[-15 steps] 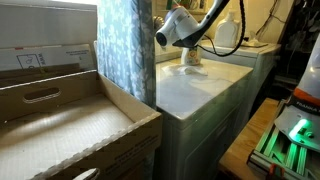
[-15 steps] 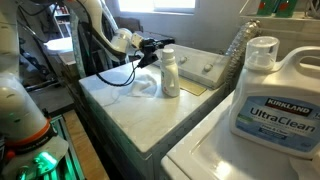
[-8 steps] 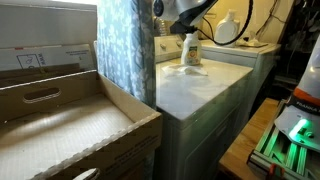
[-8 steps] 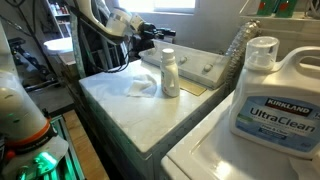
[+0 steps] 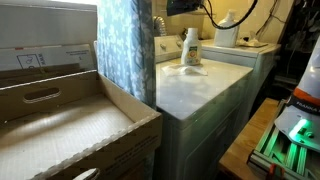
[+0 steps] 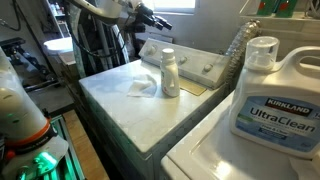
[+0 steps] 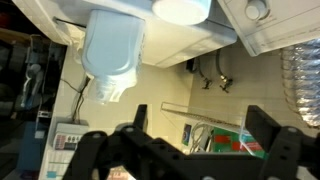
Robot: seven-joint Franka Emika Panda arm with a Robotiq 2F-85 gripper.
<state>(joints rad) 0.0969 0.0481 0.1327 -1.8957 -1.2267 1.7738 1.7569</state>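
A small white bottle [image 5: 190, 47] [image 6: 170, 73] stands upright on the white washer top [image 5: 200, 95] [image 6: 125, 105]. A crumpled white cloth [image 5: 192, 70] [image 6: 142, 87] lies right beside it. My gripper [image 6: 158, 19] hangs high above the washer's back edge, well clear of both, and in an exterior view it is only partly visible at the top edge [image 5: 186, 6]. In the wrist view the gripper [image 7: 200, 135] is open, its two dark fingers [image 7: 266, 130] spread wide with nothing between them. Some hoses and the foil duct [image 7: 112, 50] show beyond.
A large Kirkland detergent jug [image 6: 272, 95] stands on the neighbouring machine, with a ribbed silver foil duct hose behind it. The washer's control panel [image 6: 190, 62] runs along the back. An open cardboard box [image 5: 60, 125] and a patterned curtain [image 5: 125, 50] flank the washer.
The arm has lifted up and back from just beside the bottle to high above the washer. The jaws stayed open, and the bottle and cloth did not move.
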